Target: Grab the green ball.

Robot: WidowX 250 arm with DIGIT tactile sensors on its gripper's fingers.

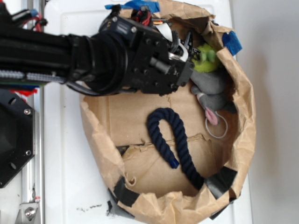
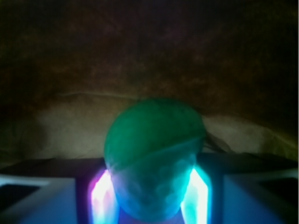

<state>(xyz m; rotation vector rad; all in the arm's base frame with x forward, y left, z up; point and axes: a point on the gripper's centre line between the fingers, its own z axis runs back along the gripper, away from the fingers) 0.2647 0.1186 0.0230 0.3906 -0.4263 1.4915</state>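
In the wrist view the green ball [image 2: 154, 140] fills the middle of the picture, round and mint-green. It sits between the two glowing pads [image 2: 100, 196] of my gripper [image 2: 149, 186], and both pads press against its sides. In the exterior view my gripper [image 1: 186, 46] reaches into the top right of the brown paper bag [image 1: 247, 116]. It is right beside the fuzzy lime-green toy next to the grey plush toy [image 1: 211, 86]. The ball itself is hidden behind the black gripper body in that view.
A dark blue rope [image 1: 170, 140] lies curved on the bag's floor below the gripper. The crumpled paper wall rises close behind the ball [image 2: 149, 60]. Blue tape [image 1: 232, 42] and black tape [image 1: 224, 179] patch the rim. A white table [image 1: 60, 163] surrounds the bag.
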